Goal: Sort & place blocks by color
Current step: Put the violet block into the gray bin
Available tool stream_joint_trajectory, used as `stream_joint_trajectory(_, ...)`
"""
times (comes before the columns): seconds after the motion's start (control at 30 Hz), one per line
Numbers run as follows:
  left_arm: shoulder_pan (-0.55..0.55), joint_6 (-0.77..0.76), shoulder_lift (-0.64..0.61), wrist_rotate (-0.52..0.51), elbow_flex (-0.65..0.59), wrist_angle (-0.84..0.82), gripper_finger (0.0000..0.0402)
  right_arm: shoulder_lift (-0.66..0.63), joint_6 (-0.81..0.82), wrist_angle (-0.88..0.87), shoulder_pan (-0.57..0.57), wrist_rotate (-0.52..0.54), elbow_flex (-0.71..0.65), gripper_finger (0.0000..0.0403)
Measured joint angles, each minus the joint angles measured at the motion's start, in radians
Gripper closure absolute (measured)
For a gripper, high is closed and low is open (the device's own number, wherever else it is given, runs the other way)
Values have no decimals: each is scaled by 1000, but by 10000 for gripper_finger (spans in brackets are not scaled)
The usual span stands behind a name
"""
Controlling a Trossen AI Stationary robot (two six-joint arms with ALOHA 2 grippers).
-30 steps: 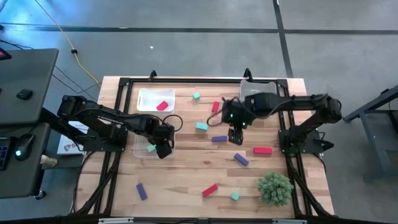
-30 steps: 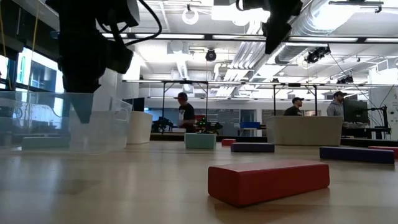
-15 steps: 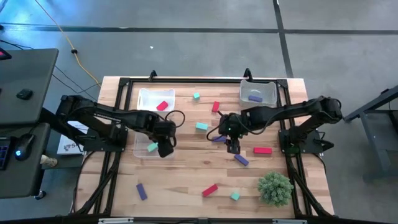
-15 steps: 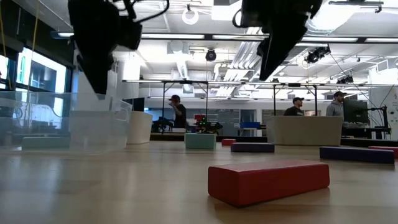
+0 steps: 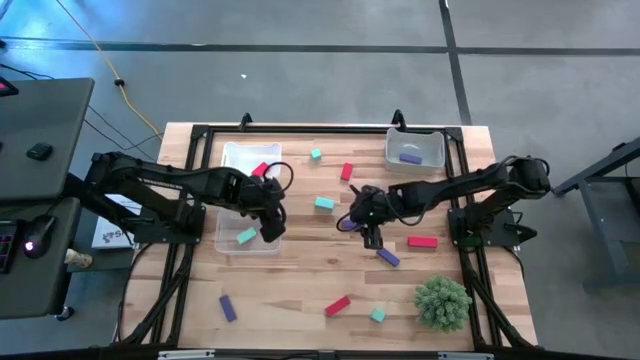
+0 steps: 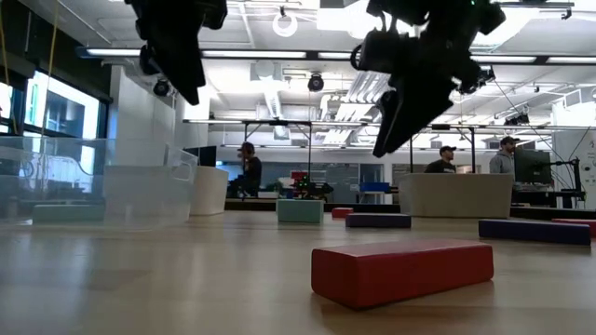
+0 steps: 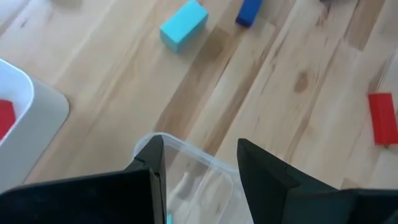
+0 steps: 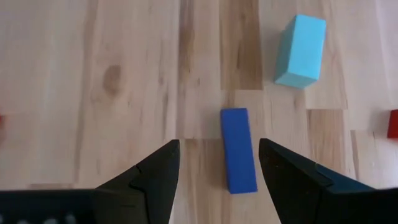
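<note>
Red, teal and purple blocks lie scattered flat on the wooden table. My right gripper [image 5: 369, 230] hangs open above a purple bar [image 8: 238, 149], which shows between its fingers in the right wrist view; a teal block [image 8: 301, 50] lies just beyond. In the low view this gripper [image 6: 382, 144] is well above the tabletop. My left gripper [image 5: 268, 218] is open and hovers over the right rim of a clear bin [image 5: 228, 246], whose corner [image 7: 186, 152] shows between its fingers. A teal block [image 5: 245, 237] lies in that bin.
A white bin [image 5: 240, 158] at the far left holds a red block [image 5: 262, 170]; a clear bin [image 5: 432, 148] at the far right holds a purple one [image 5: 410, 157]. A green spiky plant ball [image 5: 442, 302] sits at the near right. People stand in the room beyond the table.
My right gripper has come down and moved toward the near edge and a little to the left, over the purple bar. My left gripper has risen from the clear bin and drifted slightly toward the far edge. No block has moved.
</note>
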Motion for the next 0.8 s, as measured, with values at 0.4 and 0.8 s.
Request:
stream_joint_trajectory(0.4,0,-1,0,-14,5,0,286,0,-1,96,-77,-17,-86,193)
stream_joint_trajectory(0.8,10,-1,0,-20,5,0,286,0,4,241,-94,-41,-186,193)
